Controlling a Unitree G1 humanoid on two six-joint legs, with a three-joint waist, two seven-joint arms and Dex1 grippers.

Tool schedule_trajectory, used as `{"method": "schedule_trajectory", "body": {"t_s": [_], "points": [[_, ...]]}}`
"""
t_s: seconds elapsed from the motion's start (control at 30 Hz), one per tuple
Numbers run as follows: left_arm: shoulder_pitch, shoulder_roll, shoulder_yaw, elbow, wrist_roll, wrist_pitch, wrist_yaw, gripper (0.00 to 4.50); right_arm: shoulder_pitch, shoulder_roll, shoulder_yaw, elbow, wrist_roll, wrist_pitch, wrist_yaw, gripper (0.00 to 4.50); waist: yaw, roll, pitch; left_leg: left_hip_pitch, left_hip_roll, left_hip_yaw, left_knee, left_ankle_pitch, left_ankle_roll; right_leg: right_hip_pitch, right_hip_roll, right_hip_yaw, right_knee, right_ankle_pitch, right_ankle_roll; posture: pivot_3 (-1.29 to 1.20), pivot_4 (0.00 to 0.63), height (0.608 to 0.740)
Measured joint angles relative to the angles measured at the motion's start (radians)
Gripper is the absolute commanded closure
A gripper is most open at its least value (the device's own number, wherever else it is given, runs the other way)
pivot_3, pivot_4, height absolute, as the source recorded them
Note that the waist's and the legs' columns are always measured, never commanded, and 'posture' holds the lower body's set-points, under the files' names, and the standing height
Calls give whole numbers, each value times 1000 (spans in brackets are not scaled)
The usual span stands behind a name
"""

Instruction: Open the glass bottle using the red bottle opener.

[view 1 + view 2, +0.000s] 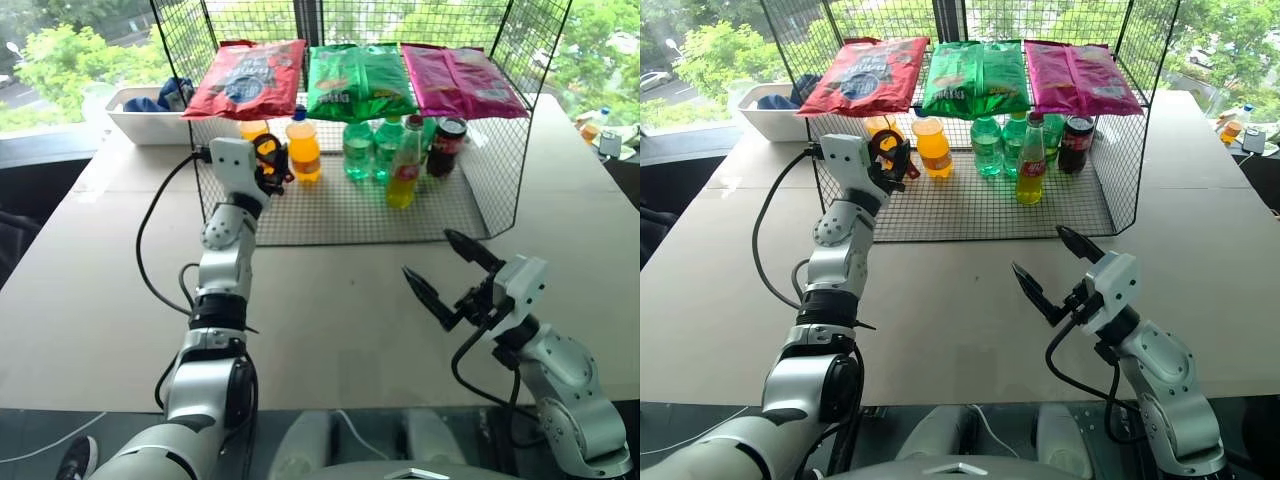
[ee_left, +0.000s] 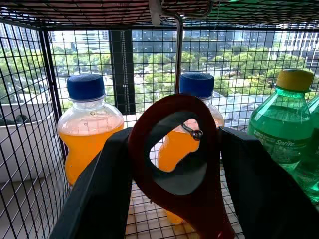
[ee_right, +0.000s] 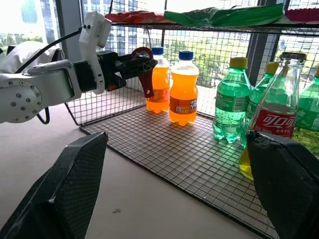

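Note:
The red bottle opener [image 2: 207, 196] hangs by its oval loop from a small wire hook inside the wire cage. My left gripper [image 2: 174, 149] reaches in at the cage's left end, and its two black fingers press against both sides of the loop. The right wrist view also shows that left gripper [image 3: 135, 64] with the opener [image 3: 147, 83] in it. The glass bottle [image 1: 404, 166] stands upright right of centre in the cage, with yellow drink and a red label [image 3: 277, 123]. My right gripper [image 1: 428, 255] hovers open over the table in front of the cage, holding nothing.
Two orange plastic bottles [image 1: 303, 150] stand just beyond the opener, with green bottles [image 1: 360, 150] and a dark cola bottle [image 1: 447, 147] further right. Snack bags [image 1: 360, 80] lie on the cage roof. A white bin [image 1: 140, 118] sits at the back left.

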State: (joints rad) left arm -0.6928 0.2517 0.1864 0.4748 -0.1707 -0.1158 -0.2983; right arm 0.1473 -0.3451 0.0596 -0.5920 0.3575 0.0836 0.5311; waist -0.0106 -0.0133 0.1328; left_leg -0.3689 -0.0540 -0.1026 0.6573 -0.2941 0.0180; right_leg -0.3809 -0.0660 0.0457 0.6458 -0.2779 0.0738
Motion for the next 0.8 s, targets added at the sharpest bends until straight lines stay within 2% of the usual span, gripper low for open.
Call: {"method": "schedule_trajectory", "body": {"t_s": [0.07,0.1,0.13,0.5,0.8], "points": [[9,-1,1,-9,-12,3,-3,3664,4,0,0,0,0,-2,0,0,0,0,0,0,0,0,0,0,0,0,0,0,0,0,0,0,150,740],[15,-4,2,-17,-18,6,-4,4205,7,0,0,0,-1,-2,0,0,0,0,0,0,0,0,0,0,0,0,0,0,0,0,0,0,150,740],[20,-7,4,-24,-26,11,-4,4460,8,0,1,0,-1,-3,0,0,0,0,0,0,0,0,0,0,0,0,0,0,0,0,0,0,150,740],[69,-36,42,-174,-172,191,-2,4460,11,2,4,0,-6,-9,1,0,-2,0,0,0,0,0,2,0,0,0,0,0,2,0,0,0,150,740],[58,-99,217,-270,-607,566,-12,4460,10,1,5,1,-7,-10,7,0,-1,0,0,0,1,0,9,0,0,1,1,0,7,0,0,0,150,740]]}}
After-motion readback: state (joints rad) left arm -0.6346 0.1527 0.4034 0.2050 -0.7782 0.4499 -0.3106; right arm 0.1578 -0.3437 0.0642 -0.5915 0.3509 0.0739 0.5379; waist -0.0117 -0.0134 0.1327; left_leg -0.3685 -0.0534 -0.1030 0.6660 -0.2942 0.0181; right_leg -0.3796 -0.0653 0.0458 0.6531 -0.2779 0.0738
